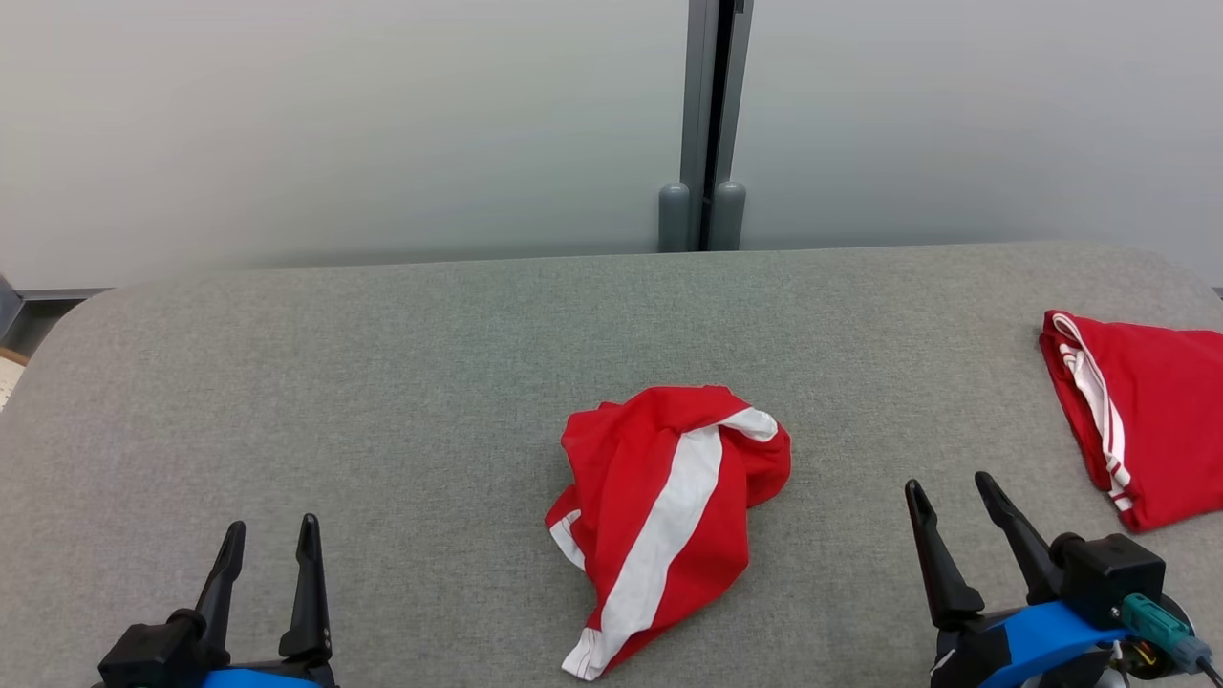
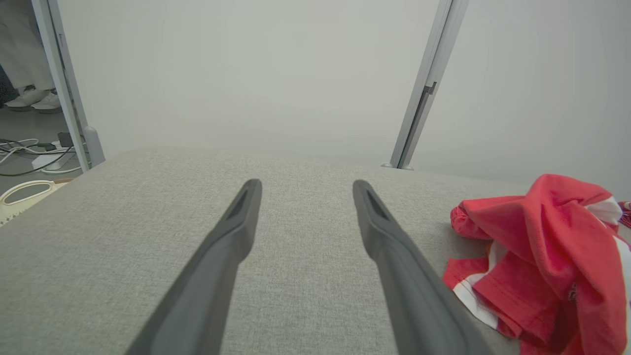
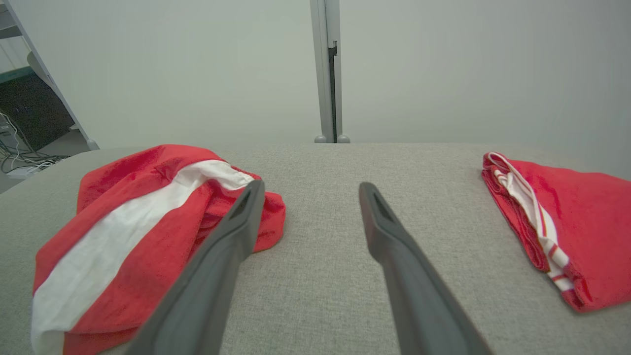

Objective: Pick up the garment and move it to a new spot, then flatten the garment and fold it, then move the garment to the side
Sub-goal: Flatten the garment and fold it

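A crumpled red garment (image 1: 664,511) with a broad white stripe lies in a heap near the front middle of the grey table (image 1: 401,382). It also lies at the right edge of the left wrist view, garment (image 2: 547,256), and at the left of the right wrist view, garment (image 3: 133,231). My left gripper (image 1: 270,530) rests open at the lower left, well apart from the heap, nothing between its fingers (image 2: 231,236). My right gripper (image 1: 950,484) stands open at the lower right, beside the heap, with empty fingers (image 3: 389,236).
A second red garment (image 1: 1147,411), folded, with white trim, lies at the table's right edge, also folded garment (image 3: 567,222). A grey post (image 1: 707,124) splits the pale wall behind. Cables (image 2: 29,158) and a person's shoes (image 2: 34,101) show on the floor at far left.
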